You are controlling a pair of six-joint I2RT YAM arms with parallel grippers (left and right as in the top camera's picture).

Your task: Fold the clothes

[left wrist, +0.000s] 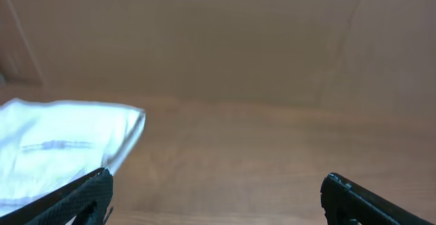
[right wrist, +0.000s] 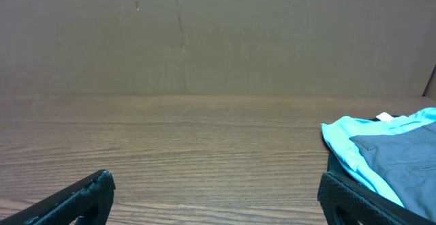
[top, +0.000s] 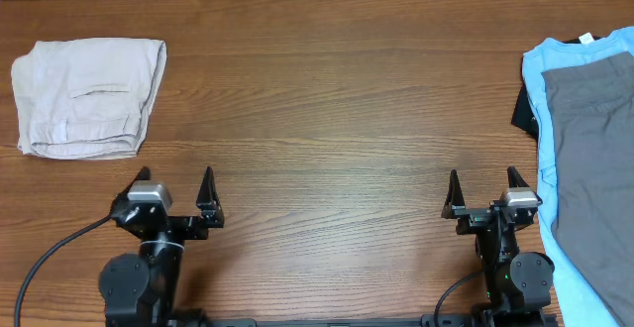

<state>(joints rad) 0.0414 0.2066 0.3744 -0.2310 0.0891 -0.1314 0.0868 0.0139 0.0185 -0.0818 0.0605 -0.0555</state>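
The clothes (top: 87, 96), a pair of light beige shorts, lie folded into a compact rectangle at the table's far left; in the left wrist view the clothes (left wrist: 58, 146) show at the left edge. My left gripper (top: 175, 186) stands open near the front edge, below and right of the shorts, with nothing between its fingers; in its own view the left gripper (left wrist: 216, 194) spans bare wood. My right gripper (top: 485, 188) is open over bare wood at the front right, and the right gripper (right wrist: 216, 194) holds nothing in its own view.
A light blue T-shirt (top: 540, 99) lies along the right edge with a grey garment (top: 589, 129) on top and a dark item (top: 524, 109) beside it. The wooden table (top: 327, 119) stretches between the two piles. A brown wall (right wrist: 204, 34) backs the table.
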